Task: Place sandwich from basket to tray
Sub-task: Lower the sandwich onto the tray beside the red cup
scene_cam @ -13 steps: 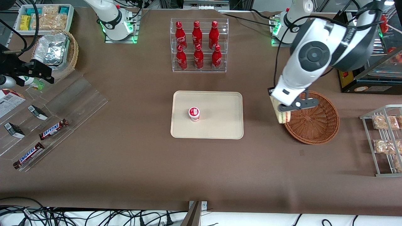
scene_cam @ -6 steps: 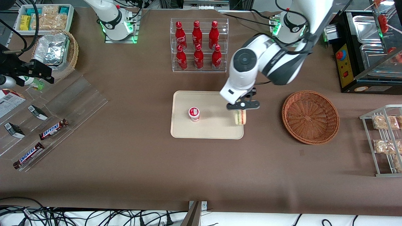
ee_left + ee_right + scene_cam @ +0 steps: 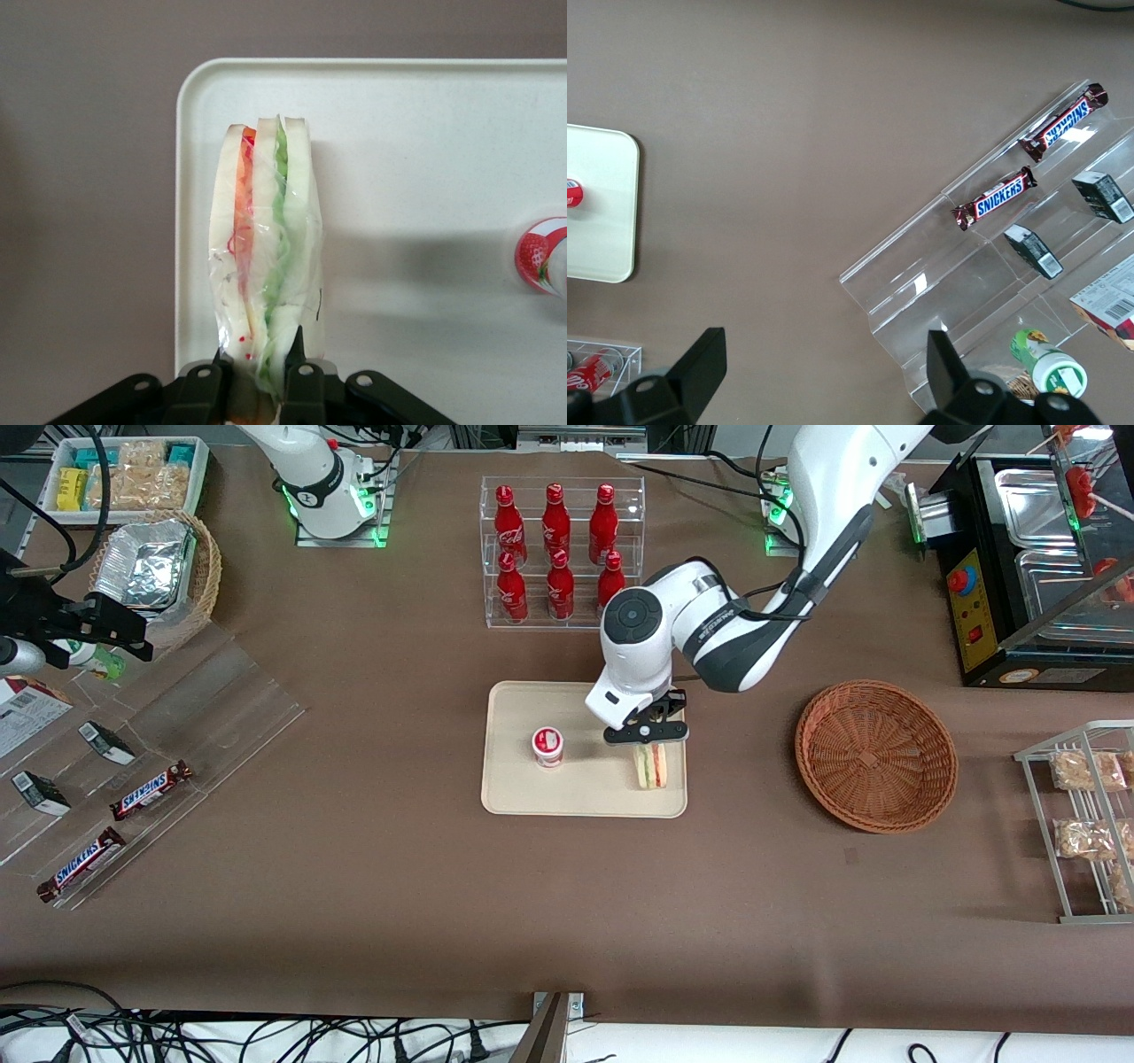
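The left arm's black two-finger end effector [image 3: 646,732] is over the flat cream-beige rectangular tray [image 3: 514,788], at the tray's end nearer the working arm, and it is clamped on the clear-wrapped triangular wedge sandwich [image 3: 650,765]. The wrist camera shows it well: the black fingertips [image 3: 300,382] pinch the narrow end of the sandwich [image 3: 267,266], pale bread slices standing on edge with a red layer and a green layer between them. The sandwich sits above the tray's [image 3: 443,133] surface near a rounded corner, running along the short rim; whether it touches the tray I cannot tell.

Also on the tray is a small white cup with a red-and-white lid [image 3: 547,746], standing upright toward the parked arm's side of the sandwich and clearly apart from it. The round reddish-brown woven wicker basket [image 3: 875,755] lies on the brown worktop [image 3: 567,903] toward the working arm's end, well apart from the tray, with nothing in it. Farther from the front camera than the tray stands a clear acrylic rack of red bottles [image 3: 560,551].
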`<action>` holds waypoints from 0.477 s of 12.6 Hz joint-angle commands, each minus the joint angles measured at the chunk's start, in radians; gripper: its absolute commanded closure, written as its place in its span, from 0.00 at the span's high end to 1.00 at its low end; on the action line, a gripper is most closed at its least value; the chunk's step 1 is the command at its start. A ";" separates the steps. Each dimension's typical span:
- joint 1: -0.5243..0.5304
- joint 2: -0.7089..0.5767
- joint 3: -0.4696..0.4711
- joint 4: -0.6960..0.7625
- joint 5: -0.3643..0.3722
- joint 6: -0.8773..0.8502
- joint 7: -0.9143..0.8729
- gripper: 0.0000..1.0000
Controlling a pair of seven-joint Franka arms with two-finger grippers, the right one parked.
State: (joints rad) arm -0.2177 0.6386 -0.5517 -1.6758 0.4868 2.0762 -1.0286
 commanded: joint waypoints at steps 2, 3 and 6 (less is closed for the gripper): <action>-0.029 0.036 0.001 0.019 0.090 0.019 -0.074 0.24; -0.029 0.044 0.001 0.022 0.091 0.021 -0.073 0.24; -0.031 0.053 0.003 0.021 0.092 0.038 -0.074 0.24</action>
State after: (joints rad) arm -0.2406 0.6795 -0.5512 -1.6740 0.5504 2.1114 -1.0822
